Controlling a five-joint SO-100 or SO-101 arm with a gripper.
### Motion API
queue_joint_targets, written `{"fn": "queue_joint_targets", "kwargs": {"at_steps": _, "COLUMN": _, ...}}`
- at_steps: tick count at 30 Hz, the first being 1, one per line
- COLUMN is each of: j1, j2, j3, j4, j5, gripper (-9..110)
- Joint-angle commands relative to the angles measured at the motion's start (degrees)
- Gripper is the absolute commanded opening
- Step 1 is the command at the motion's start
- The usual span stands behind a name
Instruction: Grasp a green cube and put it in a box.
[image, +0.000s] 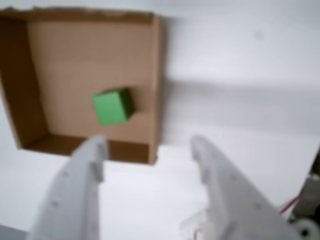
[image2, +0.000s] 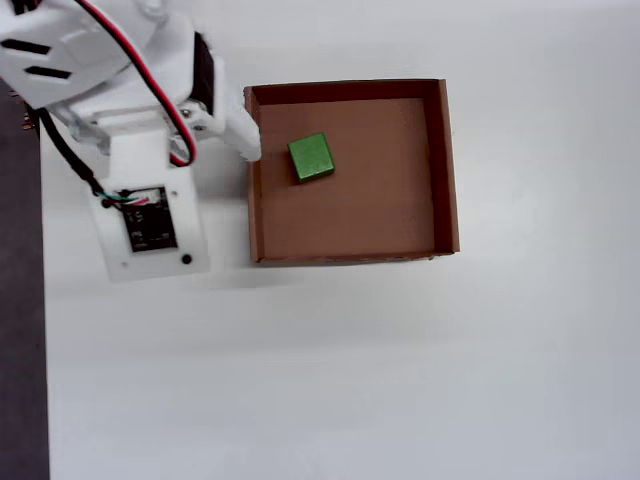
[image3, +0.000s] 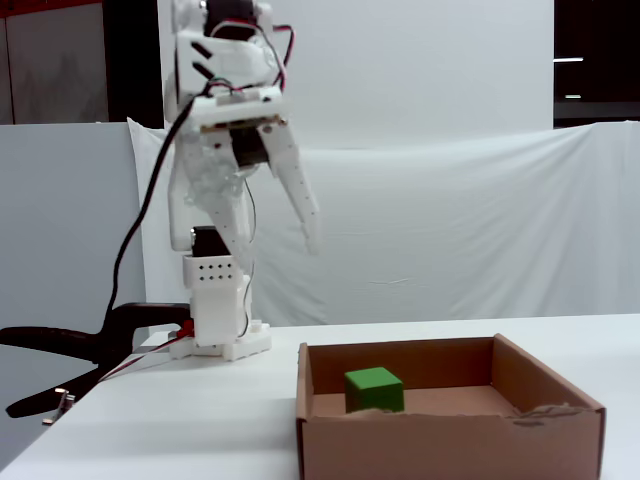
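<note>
The green cube (image: 113, 106) rests on the floor of the brown cardboard box (image: 156, 75), free of any grip. In the overhead view the cube (image2: 311, 158) lies in the box's (image2: 447, 170) upper-left part, close to the left wall. My gripper (image: 147, 145) is open and holds nothing; in the wrist view its white fingers straddle the box's near right corner from above. The fixed view shows the gripper (image3: 300, 240) high over the table, well above the box (image3: 450, 445) and the cube (image3: 374, 389). In the overhead view the gripper (image2: 248, 140) tips over the box's left wall.
The arm's base (image3: 220, 340) stands on the white table behind the box's left side. A black clamp (image3: 60, 345) juts out at the table's left edge. A dark strip (image2: 20, 300) runs along the left of the overhead view. White cloth hangs behind.
</note>
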Motion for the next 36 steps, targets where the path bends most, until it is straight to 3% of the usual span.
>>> {"fn": "queue_joint_targets", "kwargs": {"at_steps": 1, "j1": 1.2, "j2": 6.0, "j3": 3.3, "j4": -2.5, "j5": -0.8, "gripper": 23}}
{"fn": "queue_joint_targets", "kwargs": {"at_steps": 20, "j1": 9.4, "j2": 36.3, "j3": 52.7, "j4": -24.4, "j5": -2.9, "gripper": 22}}
{"fn": "queue_joint_targets", "kwargs": {"at_steps": 29, "j1": 13.9, "j2": 57.6, "j3": 69.0, "j4": -21.6, "j5": -7.6, "gripper": 22}}
{"fn": "queue_joint_targets", "kwargs": {"at_steps": 36, "j1": 16.3, "j2": 65.5, "j3": 71.0, "j4": -13.0, "j5": -10.2, "gripper": 22}}
